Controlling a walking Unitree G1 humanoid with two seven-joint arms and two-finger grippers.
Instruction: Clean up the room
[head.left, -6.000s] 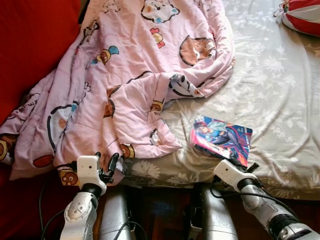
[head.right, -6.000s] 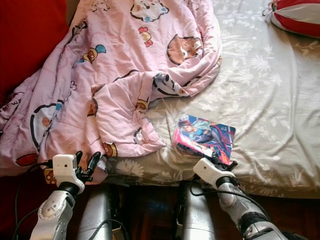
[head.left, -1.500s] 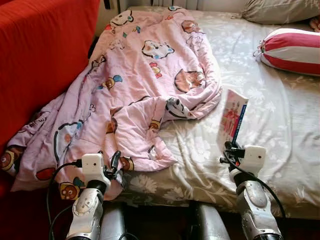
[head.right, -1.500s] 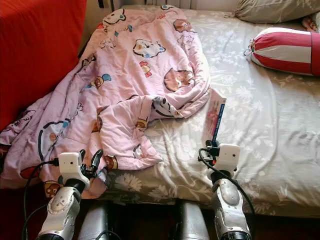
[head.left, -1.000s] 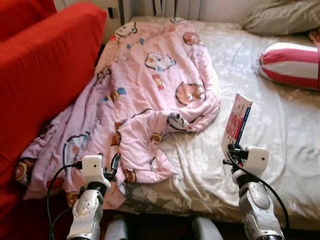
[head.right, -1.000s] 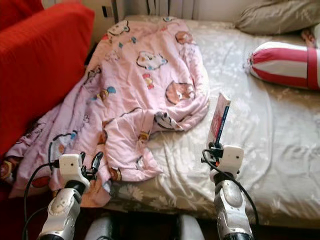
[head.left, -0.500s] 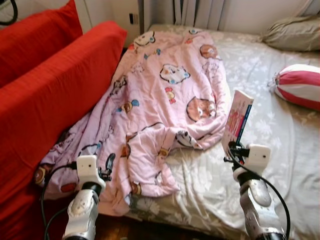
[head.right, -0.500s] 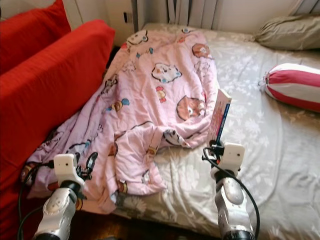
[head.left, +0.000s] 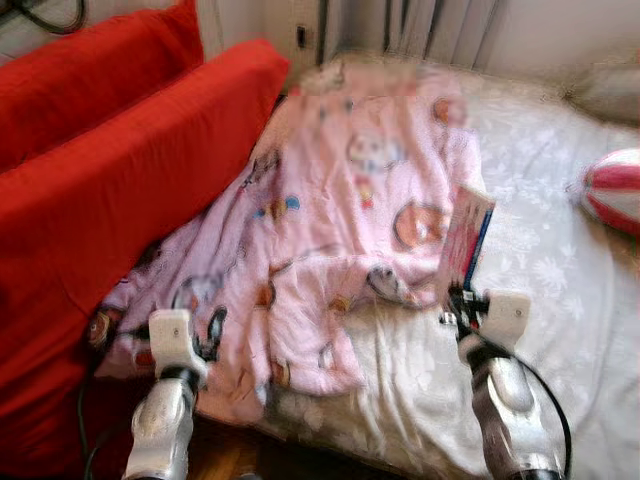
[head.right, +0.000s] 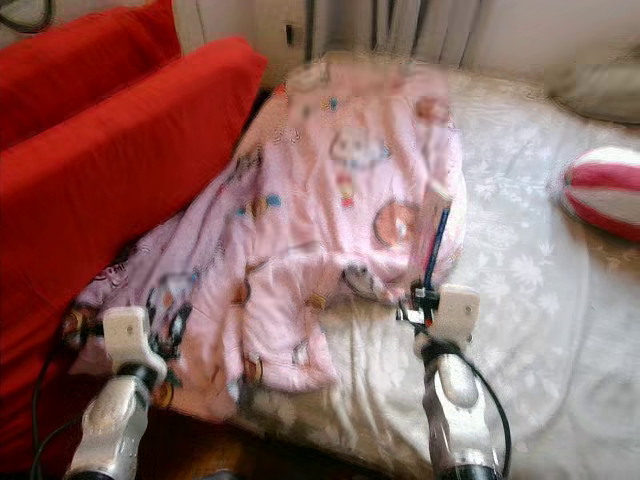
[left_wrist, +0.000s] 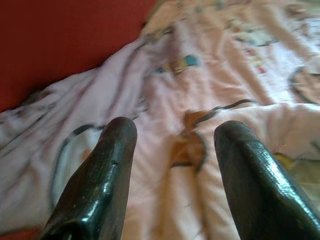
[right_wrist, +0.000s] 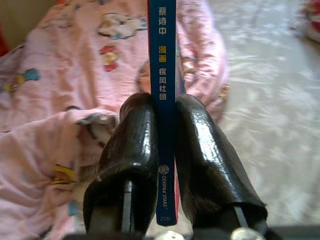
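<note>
red sofa (head.left: 120, 170) L | striped pillow (head.left: 615, 190) R, on bed | curtains (head.left: 440, 25) behind

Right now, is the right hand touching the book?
Touching. Right wrist view: both black fingers of the right hand press flat against the book, no gap.

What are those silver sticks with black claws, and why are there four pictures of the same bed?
Those are a robot's two arms. Two pictures come from the camera eyes in its head, looking down at the bed; they are blurry. The other two come from little cameras on its wrists, looking along its black fingers.

On the bed lies a pink cartoon blanket and a red-and-white striped pillow. A red sofa stands beside it.

The right gripper is pinching a thin book and holding it upright. The left gripper is open and holds nothing, with the blanket below it.
</note>
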